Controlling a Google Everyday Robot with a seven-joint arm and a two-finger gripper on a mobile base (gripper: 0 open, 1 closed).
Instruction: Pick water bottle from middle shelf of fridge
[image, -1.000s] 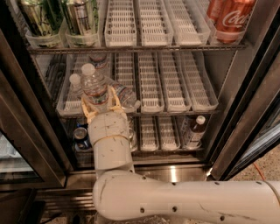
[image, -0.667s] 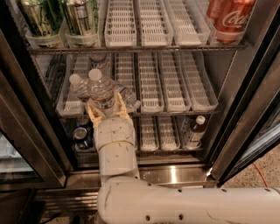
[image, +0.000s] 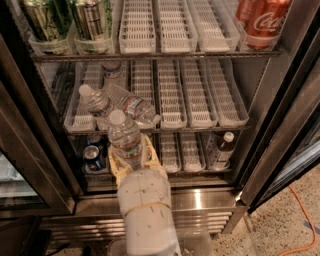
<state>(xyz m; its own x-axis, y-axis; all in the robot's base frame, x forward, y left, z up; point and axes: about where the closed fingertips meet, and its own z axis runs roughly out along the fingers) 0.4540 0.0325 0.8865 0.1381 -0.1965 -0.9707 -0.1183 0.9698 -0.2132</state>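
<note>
My gripper (image: 131, 159) sits low in front of the open fridge (image: 200, 199), just below the front edge of the middle shelf (image: 200, 95). It is shut on a water bottle (image: 125, 140), clear with a white cap, held upright outside the rack. On the shelf's left trays a second water bottle (image: 95, 104) stands upright. A third (image: 134, 108) lies on its side, and another (image: 111, 70) stands further back.
Green cans (image: 45, 20) and red cola cans (image: 261, 20) sit at the ends of the top rack. A brown-liquid bottle (image: 220, 150) and a blue can (image: 93, 158) sit on the bottom rack. The dark door frame (image: 280, 140) slants at the right. An orange cable (image: 305, 215) lies on the floor.
The gripper has drawn back and down from the middle shelf with the water bottle in it; the bottle now stands outside the rack's front edge.
</note>
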